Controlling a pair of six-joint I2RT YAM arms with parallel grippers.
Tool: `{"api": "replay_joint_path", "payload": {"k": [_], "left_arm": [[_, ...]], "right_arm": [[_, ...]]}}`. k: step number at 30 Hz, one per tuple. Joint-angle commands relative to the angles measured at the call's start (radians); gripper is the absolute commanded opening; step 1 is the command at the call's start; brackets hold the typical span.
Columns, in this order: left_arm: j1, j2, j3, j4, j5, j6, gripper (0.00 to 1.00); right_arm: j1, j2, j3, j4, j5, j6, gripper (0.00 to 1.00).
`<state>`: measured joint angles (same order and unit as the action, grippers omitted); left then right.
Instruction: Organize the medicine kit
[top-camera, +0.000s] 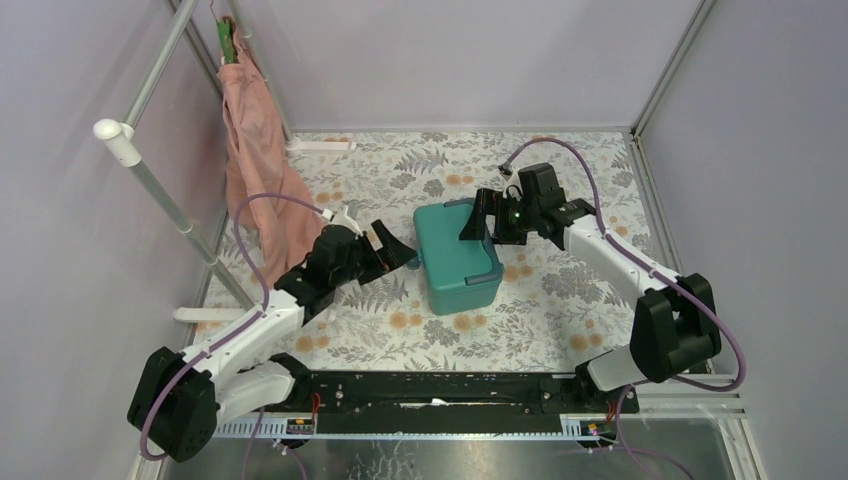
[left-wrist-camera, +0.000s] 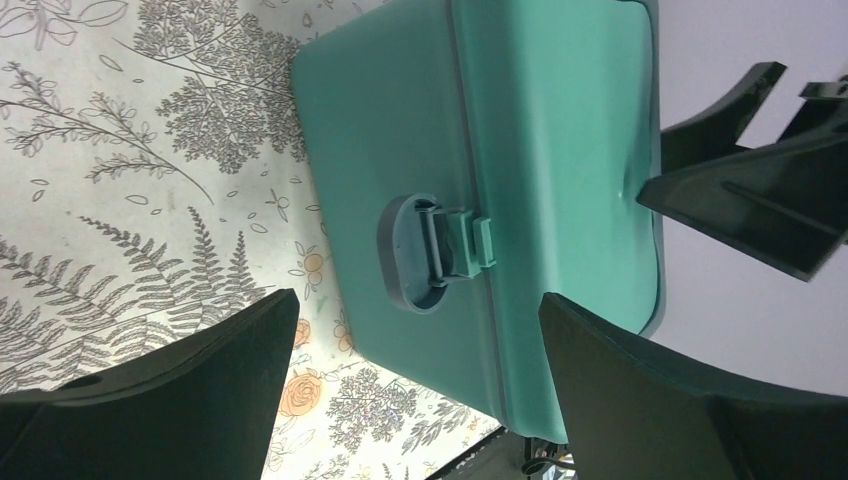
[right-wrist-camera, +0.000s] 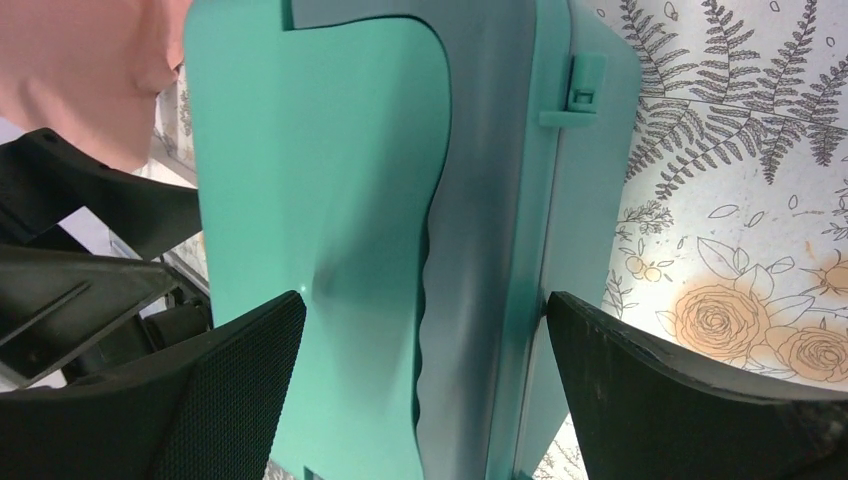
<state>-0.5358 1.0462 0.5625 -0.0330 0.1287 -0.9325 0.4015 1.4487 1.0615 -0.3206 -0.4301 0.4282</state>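
Left gripper (top-camera: 398, 248) gapes wide, holding nothing, just beside the left side of the medicine kit (top-camera: 455, 258), facing its latch (left-wrist-camera: 440, 250). Right gripper (top-camera: 482, 218) is spread wide too, empty, at the kit's far right edge above the lid. The kit sits upright on the floral table (top-camera: 560, 300), with a pink cloth (top-camera: 255, 160) hanging well to its left.

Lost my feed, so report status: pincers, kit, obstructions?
Left pincer open beside kit, facing its latch. Right pincer open at its far edge. Kit shut. Pink cloth hangs far left, clear.
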Motion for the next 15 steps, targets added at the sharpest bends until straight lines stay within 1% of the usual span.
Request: {"api": "replay_joint_path", "payload": {"k": [1, 4, 10, 15], "left_arm": [[0.003, 0.020, 0.005, 0.080, 0.032, -0.012, 0.99], [0.003, 0.048, 0.008, 0.102, 0.056, -0.014, 0.99], [0.003, 0.091, 0.020, 0.122, 0.083, -0.012, 0.98], [0.004, 0.110, 0.037, 0.128, 0.094, -0.011, 0.95]], "right_arm": [[0.018, 0.037, 0.062, -0.005, 0.017, -0.043, 1.00], [0.018, 0.059, 0.063, -0.005, 0.023, -0.052, 0.97], [0.023, 0.086, 0.060, -0.011, 0.019, -0.066, 0.83], [0.024, 0.082, 0.046, 0.010, 0.011, -0.062, 0.81]]}}
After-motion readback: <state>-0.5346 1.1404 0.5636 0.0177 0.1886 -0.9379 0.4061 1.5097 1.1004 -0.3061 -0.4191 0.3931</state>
